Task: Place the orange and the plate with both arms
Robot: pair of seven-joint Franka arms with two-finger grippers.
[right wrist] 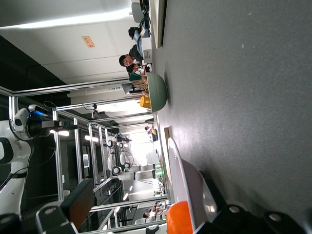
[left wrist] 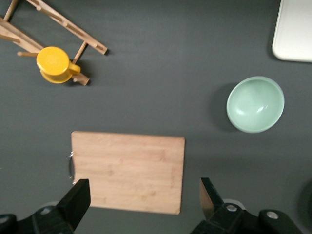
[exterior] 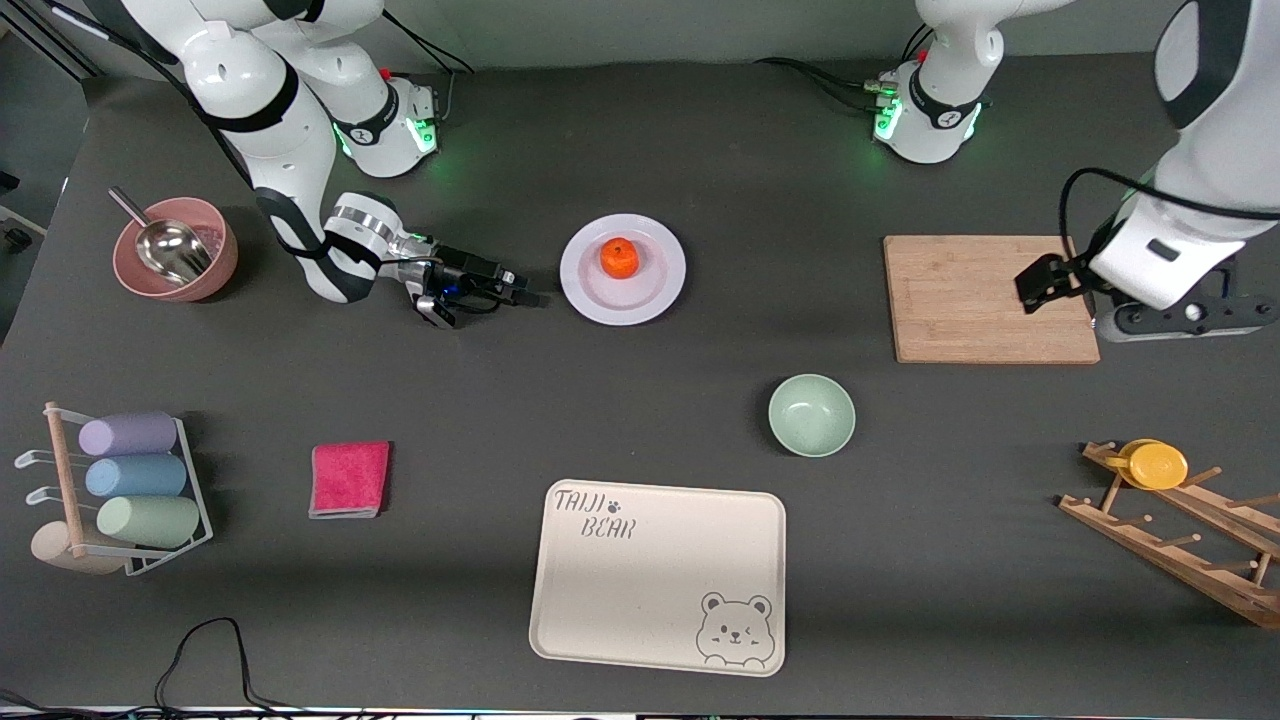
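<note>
The right gripper [exterior: 515, 288], jaws wide, lies low beside the plate [exterior: 622, 270] holding the orange [exterior: 619, 257]; it should take the rim level. The left gripper [exterior: 1160, 320], jaws wide, moves over the cutting board [exterior: 990, 298].

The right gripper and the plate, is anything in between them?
No. In the front view, only bare table lies between the right gripper and the plate.

room around the plate

the right gripper [exterior: 505, 285] lies low on the surface [exterior: 720, 180], just beside the plate [exterior: 655, 290], with bare surface between them. the orange [exterior: 620, 257] sits on the plate. the green bowl [exterior: 811, 414] and bear tray [exterior: 620, 590] stand nearer the camera, well apart from the plate. the left gripper [exterior: 1170, 320] hangs wide open over the wooden board [exterior: 960, 300], with bare surface between board and plate.
</note>
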